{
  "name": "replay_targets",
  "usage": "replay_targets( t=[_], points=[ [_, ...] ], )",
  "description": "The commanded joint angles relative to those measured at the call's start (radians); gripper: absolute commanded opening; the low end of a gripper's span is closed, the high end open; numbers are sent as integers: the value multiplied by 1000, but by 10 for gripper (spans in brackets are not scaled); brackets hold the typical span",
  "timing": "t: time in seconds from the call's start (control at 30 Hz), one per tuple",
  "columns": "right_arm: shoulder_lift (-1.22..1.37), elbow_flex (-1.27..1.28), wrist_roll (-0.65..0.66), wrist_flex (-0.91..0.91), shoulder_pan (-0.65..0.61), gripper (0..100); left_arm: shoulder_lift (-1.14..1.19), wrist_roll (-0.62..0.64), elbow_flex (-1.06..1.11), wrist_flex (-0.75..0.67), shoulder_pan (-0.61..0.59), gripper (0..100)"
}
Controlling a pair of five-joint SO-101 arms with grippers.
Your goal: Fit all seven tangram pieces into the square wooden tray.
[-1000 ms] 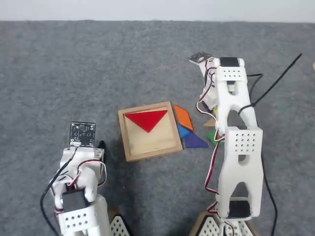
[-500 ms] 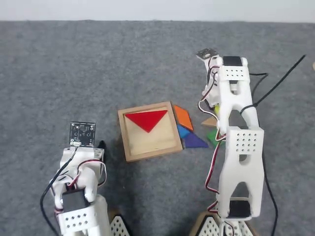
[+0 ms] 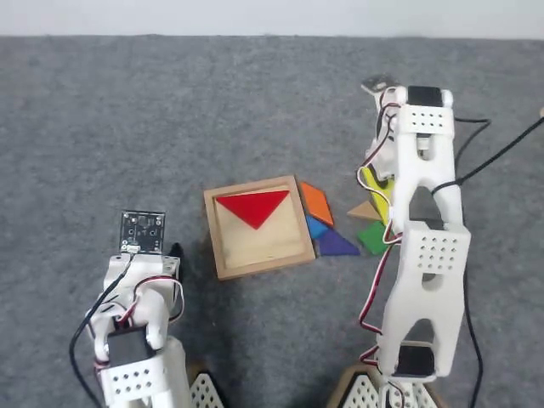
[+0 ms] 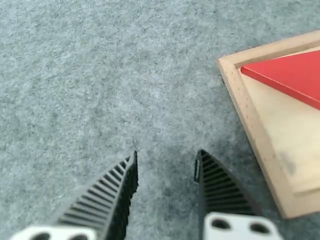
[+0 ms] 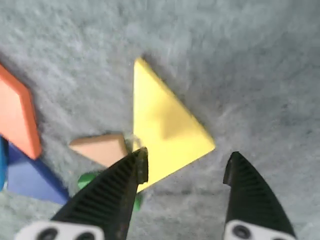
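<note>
The square wooden tray lies mid-table with a red triangle in its far part. Right of it lie an orange piece, a blue piece, a purple triangle, a tan triangle, a green piece and a yellow triangle partly under the right arm. My right gripper hangs open above the yellow triangle. My left gripper is open over bare carpet, beside the tray's corner.
Grey carpet covers the table. The right arm stretches over the loose pieces. The left arm sits folded near the front left. A black cable runs at the right.
The right arm has swung to the right and slightly farther, uncovering the green and tan pieces and more of the yellow triangle. The left arm has not moved.
</note>
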Motion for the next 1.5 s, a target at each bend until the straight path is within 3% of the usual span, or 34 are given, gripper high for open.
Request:
replay_targets(
  t=[0.0, 0.07, 0.53, 1.07, 1.47],
  points=[
    [-21, -15, -15, 30, -4, 340, -12, 9, -8, -23, 2, 191],
    [2, -17, -31, 31, -16, 378, -12, 9, -8, -23, 2, 191],
    [1, -15, -109, 27, -47, 372, -12, 9, -8, -23, 2, 191],
    [-234, 51, -152, -44, -67, 372, -12, 9, -8, -23, 2, 191],
    [-613, 258, -192, -12, -65, 371, -12, 9, -8, -23, 5, 191]
  ],
)
